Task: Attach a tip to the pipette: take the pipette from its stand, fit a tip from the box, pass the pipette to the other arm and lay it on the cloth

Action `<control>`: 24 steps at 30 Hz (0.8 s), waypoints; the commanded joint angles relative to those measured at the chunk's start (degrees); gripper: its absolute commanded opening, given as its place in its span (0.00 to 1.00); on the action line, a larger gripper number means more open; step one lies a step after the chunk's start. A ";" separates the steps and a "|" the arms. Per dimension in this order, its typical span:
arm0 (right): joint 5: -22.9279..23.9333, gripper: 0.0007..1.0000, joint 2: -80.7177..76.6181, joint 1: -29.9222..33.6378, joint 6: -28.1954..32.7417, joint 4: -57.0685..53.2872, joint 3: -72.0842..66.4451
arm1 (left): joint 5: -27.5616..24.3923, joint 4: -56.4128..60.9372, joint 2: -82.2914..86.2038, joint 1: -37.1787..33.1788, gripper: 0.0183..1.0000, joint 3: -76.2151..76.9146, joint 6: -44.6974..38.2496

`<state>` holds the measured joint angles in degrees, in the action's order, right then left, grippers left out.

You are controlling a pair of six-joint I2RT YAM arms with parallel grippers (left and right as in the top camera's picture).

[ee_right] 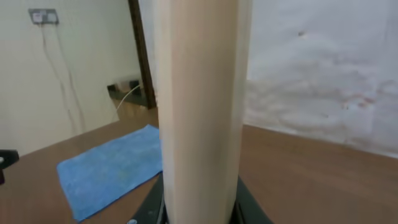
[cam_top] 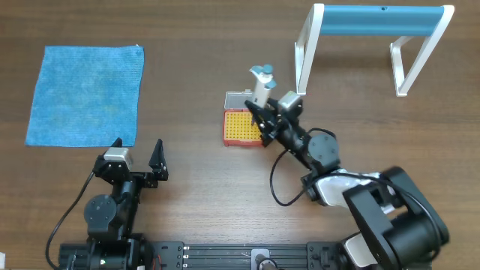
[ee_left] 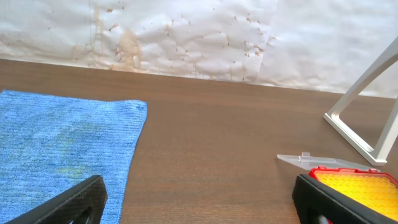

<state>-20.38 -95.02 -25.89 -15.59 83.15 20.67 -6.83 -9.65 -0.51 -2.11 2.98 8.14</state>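
Right gripper (cam_top: 260,114) clenched on pipette (cam_top: 260,84) by tip box (cam_top: 238,129); left gripper (cam_top: 137,148) released near cloth (cam_top: 86,94) edge, bare table (cam_top: 199,191) between.

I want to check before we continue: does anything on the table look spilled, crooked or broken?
Nothing stands out. The blue cloth lies flat, the tip box sits open, the stand is upright, and the right claw grips the pipette near the box.
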 commanded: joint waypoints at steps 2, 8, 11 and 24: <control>-0.46 0.08 -10.60 -2.78 2.84 0.66 8.55 | 0.63 -0.02 0.26 -0.13 0.96 -0.20 -0.55; 0.17 0.08 -12.20 -2.64 9.53 0.57 8.72 | 0.63 -0.02 0.26 -0.13 0.96 -0.20 -0.52; 0.17 0.08 -12.20 -2.64 9.51 0.55 8.55 | 0.63 -0.02 0.26 -0.13 0.96 -0.20 -0.52; -0.94 0.08 -11.67 -2.64 9.49 0.74 6.12 | 0.63 -0.02 0.26 -0.13 0.96 -0.20 -0.52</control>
<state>-20.73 -106.87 -28.36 -6.72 83.24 27.42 -6.83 -9.65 -0.51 -2.11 2.98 8.14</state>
